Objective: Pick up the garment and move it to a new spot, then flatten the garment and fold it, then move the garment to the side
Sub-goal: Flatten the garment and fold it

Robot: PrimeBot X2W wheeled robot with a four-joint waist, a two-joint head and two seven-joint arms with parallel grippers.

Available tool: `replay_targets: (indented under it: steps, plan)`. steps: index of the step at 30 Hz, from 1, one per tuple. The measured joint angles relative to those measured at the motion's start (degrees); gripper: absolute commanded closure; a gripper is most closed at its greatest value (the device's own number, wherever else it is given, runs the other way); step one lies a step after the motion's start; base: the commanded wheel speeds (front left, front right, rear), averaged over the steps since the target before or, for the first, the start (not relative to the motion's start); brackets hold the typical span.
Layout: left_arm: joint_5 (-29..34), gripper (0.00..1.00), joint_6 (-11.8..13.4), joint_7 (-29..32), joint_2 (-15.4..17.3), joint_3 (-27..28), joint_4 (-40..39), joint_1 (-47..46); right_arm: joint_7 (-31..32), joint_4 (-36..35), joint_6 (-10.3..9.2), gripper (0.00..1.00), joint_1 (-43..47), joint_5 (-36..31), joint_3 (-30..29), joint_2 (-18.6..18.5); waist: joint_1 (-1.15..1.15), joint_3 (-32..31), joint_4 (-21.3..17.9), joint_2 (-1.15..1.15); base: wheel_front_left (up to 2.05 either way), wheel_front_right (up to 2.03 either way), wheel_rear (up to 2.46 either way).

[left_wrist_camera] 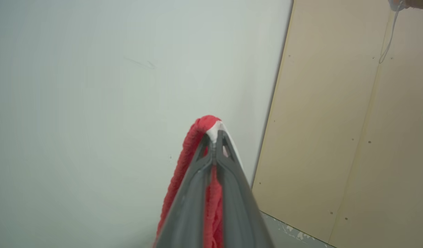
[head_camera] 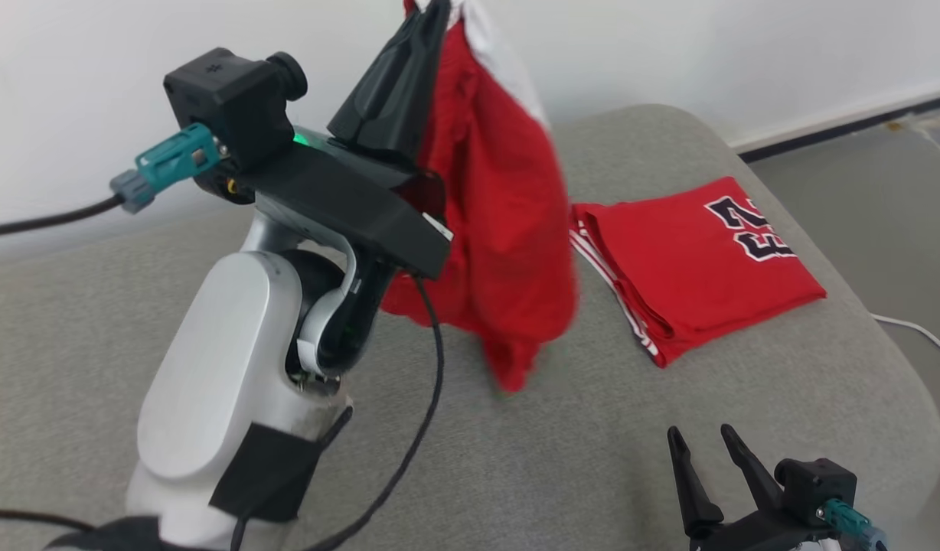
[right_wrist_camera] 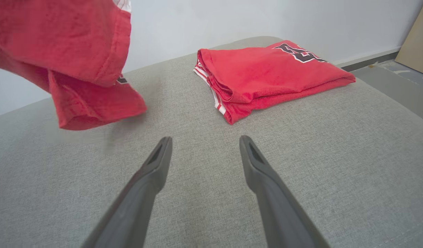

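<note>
While it hangs bunched and lengthwise from the raised left end effector [left_wrist_camera: 214, 142], the red garment [head_camera: 508, 229] sits over the middle of the grey fabric-covered worktop [head_camera: 516, 459]. Lowest fold is close above the fabric and looks just clear of it in the right wrist view. White trim shows at the top edge, right where the grip is.

Left end effector: fingers pressed together, clamped on the garment's white-and-red edge; cloth spills down on both sides of the fingers. Pale forearm [head_camera: 217, 367] rises from lower left, black cable [head_camera: 432, 367] looping off the wrist.

Right end effector [head_camera: 700, 430]: low at the near right corner, fingers spread apart, holding nothing, poised over bare worktop, well apart from the hanging garment.

Second red garment [head_camera: 692, 268], folded into a flat rectangle, lies on the worktop's far right, just beside the hanging one. Dark numerals with white outline near its far edge; white-striped trim along its left side.

White wall [head_camera: 57, 115] behind. Grey floor [head_camera: 860, 191] to the right, thin white cable [head_camera: 914, 329] on it. Tan panel [left_wrist_camera: 352, 137] beside the wall in the left wrist view.
</note>
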Motion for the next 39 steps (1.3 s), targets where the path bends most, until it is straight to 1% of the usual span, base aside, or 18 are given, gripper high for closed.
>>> replay_targets:
  steps: [3, 6, 7, 10, 12, 14, 17, 21, 26, 28, 31, 36, 39]
  plan:
    - [-1.18, 1.00, 1.66, 1.27, 0.07, -0.59, -4.33, 1.69, 0.26, -0.48, 0.00, 0.00, 0.75, -0.21, -0.15, 0.00, 0.00, -0.47, 1.35, 0.00, 0.00, 0.00, 0.00]
    - [-0.97, 1.00, 3.26, 3.23, 1.82, -1.03, -6.95, 7.83, 0.65, -1.26, 0.00, 0.00, 0.80, -0.20, -0.10, -0.02, 0.00, -0.87, 3.06, 0.00, 0.00, 0.00, 0.00]
    - [-1.65, 1.00, 3.88, 4.79, 3.47, -1.43, -7.46, 14.19, 0.77, -1.48, 0.00, 0.00, 0.96, -0.19, 0.05, 0.00, 0.00, -1.01, 4.38, 0.00, 0.00, 0.00, 0.00]
    - [-2.88, 1.00, 5.32, 6.37, 6.26, -1.79, -6.32, 25.43, 0.94, -1.74, 0.00, 0.00, 0.98, -0.14, -0.16, -0.01, 0.00, -1.06, 6.46, 0.00, 0.00, 0.00, 0.00]
    - [-3.81, 1.00, 5.84, 6.78, 8.14, -1.42, -4.91, 31.19, 0.99, -2.00, 0.00, 0.00, 0.94, -0.15, -0.30, 0.00, 0.00, -0.97, 7.86, 0.00, 0.00, 0.00, 0.00]
    - [-4.09, 1.00, 6.45, 7.04, 9.47, -1.01, -3.28, 35.05, 1.00, -2.14, 0.00, 0.00, 0.82, -0.29, -0.45, 0.02, 0.00, -0.81, 9.26, 0.00, 0.00, 0.00, 0.00]
    - [-5.46, 1.00, 6.82, 7.03, 9.66, -0.25, -0.98, 37.71, 1.19, -2.49, 0.00, 0.00, 0.74, -0.52, -0.47, 0.00, 0.00, -0.54, 11.32, 0.00, 0.00, 0.00, 0.00]
    - [-6.69, 1.00, 7.14, 6.44, 8.77, 0.26, 2.55, 37.94, 1.57, -2.76, 0.00, 0.00, 0.57, -0.59, 0.05, 0.01, 0.00, -0.27, 13.67, 0.00, 0.00, 0.00, 0.00]
    - [-7.61, 1.00, 6.25, 5.45, 7.47, 0.04, 5.69, 37.88, 3.66, -3.21, 0.00, 0.00, -0.65, -2.24, 0.35, -0.04, 0.00, -0.13, 15.35, 0.00, 0.00, 0.00, 0.00]
    - [-7.87, 1.00, 6.15, 4.92, 7.11, 0.09, 6.10, 37.80, 6.08, -3.43, 0.00, 0.00, -1.92, -2.49, 0.22, -0.49, 0.00, -0.02, 15.54, 0.00, 0.00, 0.00, 0.00]
    - [-7.98, 1.00, 5.71, 4.00, 6.75, 0.12, 6.47, 37.70, 11.76, -4.11, 0.00, 0.00, -4.85, -2.49, -1.21, -2.16, 0.00, 0.12, 15.67, 0.00, 0.00, 0.00, 0.00]
    - [-8.00, 1.00, 5.13, 3.42, 6.51, -0.31, 6.15, 37.60, 24.61, -4.86, 0.00, 0.00, -12.67, -2.85, -3.76, -4.82, 0.01, 0.42, 16.22, 0.00, 0.00, 0.00, 0.00]
    - [-7.94, 1.00, 4.64, 3.23, 6.46, -0.79, 6.00, 37.49, 32.25, -3.49, 0.00, 0.00, -17.35, -2.89, -4.94, -6.04, 0.01, 0.85, 16.80, 0.00, 0.00, 0.00, 0.00]
